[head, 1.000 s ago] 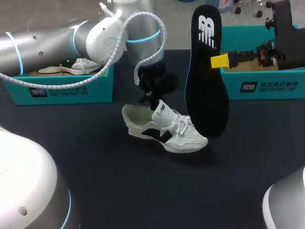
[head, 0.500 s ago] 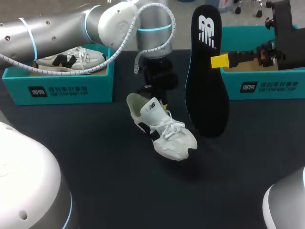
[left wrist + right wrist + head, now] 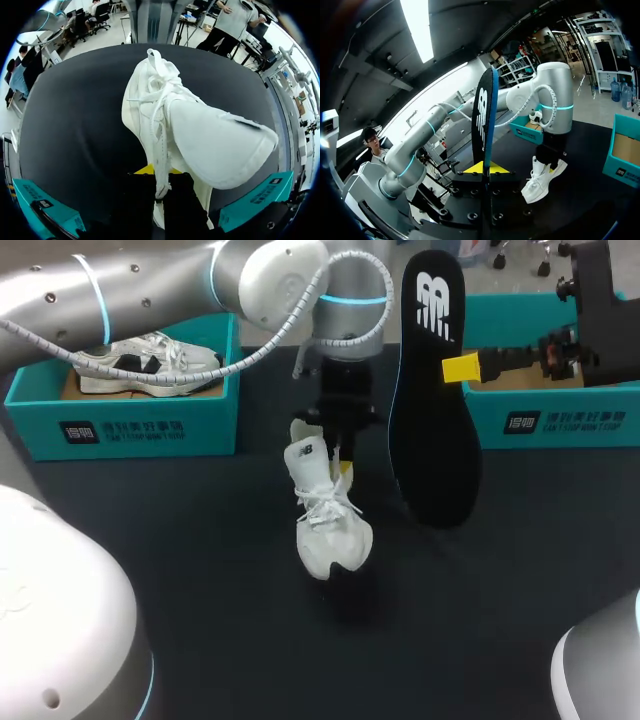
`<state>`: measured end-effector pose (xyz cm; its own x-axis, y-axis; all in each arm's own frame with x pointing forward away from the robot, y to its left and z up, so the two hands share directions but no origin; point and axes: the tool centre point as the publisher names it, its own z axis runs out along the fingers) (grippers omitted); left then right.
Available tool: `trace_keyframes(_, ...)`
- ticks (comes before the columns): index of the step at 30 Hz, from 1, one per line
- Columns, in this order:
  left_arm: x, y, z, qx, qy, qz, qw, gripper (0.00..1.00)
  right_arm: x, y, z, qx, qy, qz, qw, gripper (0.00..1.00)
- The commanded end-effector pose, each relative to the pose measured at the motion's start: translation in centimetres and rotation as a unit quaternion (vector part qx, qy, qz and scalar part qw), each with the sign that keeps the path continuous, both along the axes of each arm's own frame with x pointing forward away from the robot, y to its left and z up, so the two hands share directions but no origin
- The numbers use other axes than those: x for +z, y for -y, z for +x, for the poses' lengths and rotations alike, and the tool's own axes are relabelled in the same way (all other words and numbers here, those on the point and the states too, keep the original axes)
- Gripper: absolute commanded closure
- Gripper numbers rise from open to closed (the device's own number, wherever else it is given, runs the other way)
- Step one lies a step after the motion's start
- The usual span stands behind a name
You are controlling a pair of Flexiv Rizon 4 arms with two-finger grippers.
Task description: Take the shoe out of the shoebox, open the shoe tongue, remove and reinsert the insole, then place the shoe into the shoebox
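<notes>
Just in front of the right shoebox (image 3: 560, 420), the right gripper (image 3: 462, 368) pinches the black insole (image 3: 432, 440) upright, heel end up. Farther left of that box, the left gripper (image 3: 340, 455) is clamped on the side collar of the white shoe (image 3: 325, 515), toe tilted down toward the table (image 3: 200, 570). With the insole out, reinsertion looks to be in hand; next, the shoe's opening must line up with the insole's toe end.

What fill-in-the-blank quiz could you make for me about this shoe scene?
The right claw grips an upright ____ insole.
The left claw holds a ____ shoe.
A second shoe lies in the teal shoebox on the robot's ____ side.
Missing words: black, white, left.
</notes>
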<state>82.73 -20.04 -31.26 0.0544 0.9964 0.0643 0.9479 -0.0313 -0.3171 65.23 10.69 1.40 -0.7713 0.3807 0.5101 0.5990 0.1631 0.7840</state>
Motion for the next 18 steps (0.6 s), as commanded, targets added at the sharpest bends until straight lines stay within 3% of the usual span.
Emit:
trace_keyframes(1, -0.5, 1.4, 0.8, -0.096, 0.017, 0.031, 0.995, 1.0, 0.1, -0.3, 0.3, 0.001, -0.001, -0.001, 1.0, 1.0)
trace_keyframes(9, -1.8, 3.4, 1.7, -0.091, 0.03, 0.063, 0.993, 1.0, 0.1, -0.3, 0.3, 0.001, -0.001, -0.001, 1.0, 1.0)
trace_keyframes(18, -2.4, 4.2, 1.4, -0.064, 0.047, 0.076, 0.994, 1.0, 0.1, -0.3, 0.3, 0.001, -0.001, -0.001, 1.0, 1.0)
